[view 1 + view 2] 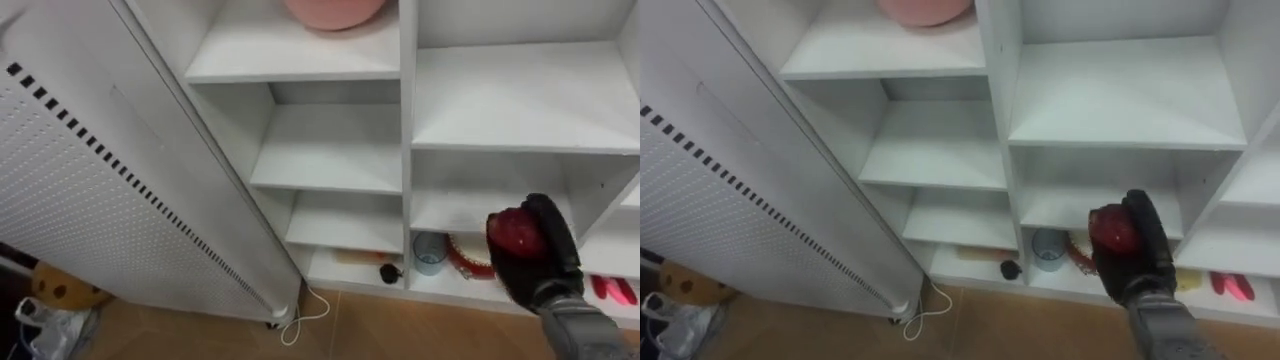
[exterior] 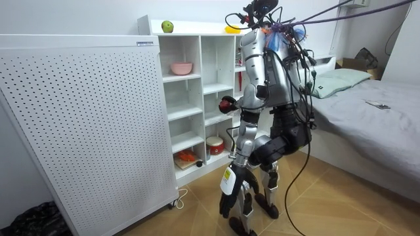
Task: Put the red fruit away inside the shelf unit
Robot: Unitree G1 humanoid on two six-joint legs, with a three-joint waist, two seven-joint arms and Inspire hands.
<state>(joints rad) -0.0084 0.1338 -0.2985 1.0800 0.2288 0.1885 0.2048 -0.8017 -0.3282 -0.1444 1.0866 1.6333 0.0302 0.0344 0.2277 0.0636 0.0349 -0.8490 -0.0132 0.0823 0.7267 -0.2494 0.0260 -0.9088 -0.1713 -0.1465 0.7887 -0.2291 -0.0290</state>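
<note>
My right hand (image 1: 548, 255) is shut on a dark red apple (image 1: 514, 232), palm turned toward me. It hovers in front of the white closet (image 1: 405, 120), level with the lower shelves of the middle column and outside the compartments. In the room view the apple (image 2: 226, 103) is held at waist height just before the shelf front. My left hand (image 2: 229, 188) hangs low by my leg. A green apple (image 2: 167, 26) and a yellow fruit (image 2: 231, 29) lie on the closet's top. I stand close to the closet, facing it.
A pink bowl (image 1: 335, 10) sits on an upper left shelf. The bottom shelf holds a blue cup (image 1: 430, 252), a red-rimmed round container (image 1: 466, 260) and a small dark object (image 1: 389, 272). A white perforated panel (image 1: 80, 200) stands at the left, a bed (image 2: 367, 111) behind me.
</note>
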